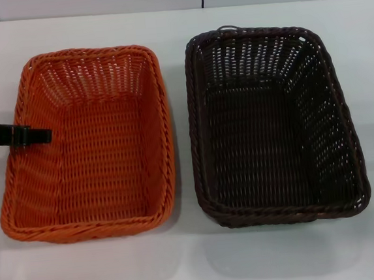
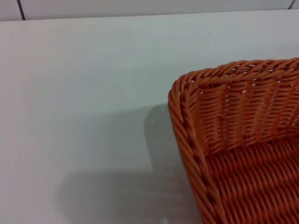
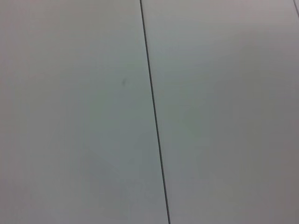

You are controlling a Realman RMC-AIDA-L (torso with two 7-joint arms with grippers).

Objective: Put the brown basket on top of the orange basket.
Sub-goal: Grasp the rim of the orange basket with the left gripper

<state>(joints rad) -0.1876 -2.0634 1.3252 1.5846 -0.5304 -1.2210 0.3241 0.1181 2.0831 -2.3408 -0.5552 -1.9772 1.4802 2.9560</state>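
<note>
The orange basket point(image 1: 89, 145) sits on the left half of the white table, and the brown basket point(image 1: 271, 123) stands beside it on the right with a narrow gap between them. Both are upright and hold nothing. My left gripper point(image 1: 39, 135) comes in from the left edge as a thin black bar, crossing the orange basket's left rim and ending just inside it. In the left wrist view, one corner of the orange basket point(image 2: 243, 140) fills the lower right. My right gripper does not show in any view.
The white table point(image 1: 191, 264) runs around both baskets, with a dark seam point(image 3: 154, 121) in the wall in the right wrist view. A light wall with seams lies along the far edge.
</note>
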